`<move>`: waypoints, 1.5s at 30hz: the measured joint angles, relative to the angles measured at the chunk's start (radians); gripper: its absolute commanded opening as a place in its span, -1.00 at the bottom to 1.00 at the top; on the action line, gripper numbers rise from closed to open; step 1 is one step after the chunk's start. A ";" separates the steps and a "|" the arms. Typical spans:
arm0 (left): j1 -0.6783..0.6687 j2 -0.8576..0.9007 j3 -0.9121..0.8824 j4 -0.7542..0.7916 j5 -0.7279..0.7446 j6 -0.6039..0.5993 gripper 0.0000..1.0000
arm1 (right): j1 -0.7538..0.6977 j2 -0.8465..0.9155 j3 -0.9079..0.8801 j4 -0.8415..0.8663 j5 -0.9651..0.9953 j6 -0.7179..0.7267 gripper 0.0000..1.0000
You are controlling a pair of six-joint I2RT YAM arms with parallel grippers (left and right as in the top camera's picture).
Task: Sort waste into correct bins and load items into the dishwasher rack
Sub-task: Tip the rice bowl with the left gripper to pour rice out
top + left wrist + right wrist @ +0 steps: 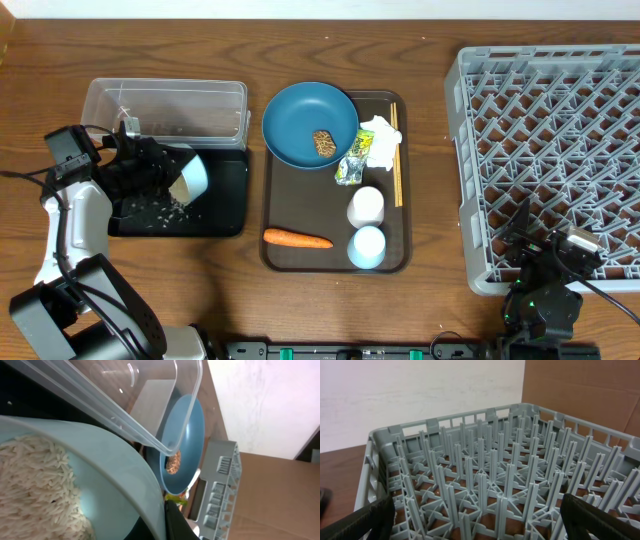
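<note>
Now, my left gripper (160, 172) clamped on the tilted white, blue-lined bowl (195, 176) over the shallow black tray (228, 205), right gripper (480, 519) spread wide, empty, green-yellow wrapper (352, 162) print unreadable.

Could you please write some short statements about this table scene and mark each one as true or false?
1. The left gripper holds the bowl tilted over the black tray. True.
2. The carrot lies in the clear tub. False: it lies on the brown serving tray.
3. The blue plate stands in the dishwasher rack. False: it sits on the brown serving tray, and no dish shows in the rack.
4. The right gripper is open, near the rack. True.
5. A brown food lump lies on the blue plate. True.
</note>
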 measured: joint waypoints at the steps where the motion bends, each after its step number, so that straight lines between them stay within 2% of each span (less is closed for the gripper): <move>1: 0.000 0.000 -0.002 0.009 0.004 -0.010 -0.87 | 0.000 0.000 0.000 0.000 0.000 0.000 0.99; 18: 0.000 0.000 -0.054 0.069 0.027 -0.070 -0.88 | 0.000 0.000 0.000 0.000 0.000 0.000 0.98; 27: 0.001 0.000 -0.055 0.171 0.134 -0.150 -0.88 | 0.000 0.000 0.000 0.000 0.000 0.000 0.98; 45: 0.027 0.000 -0.079 0.171 0.225 -0.217 -0.88 | 0.000 0.000 0.000 0.000 0.000 0.000 0.99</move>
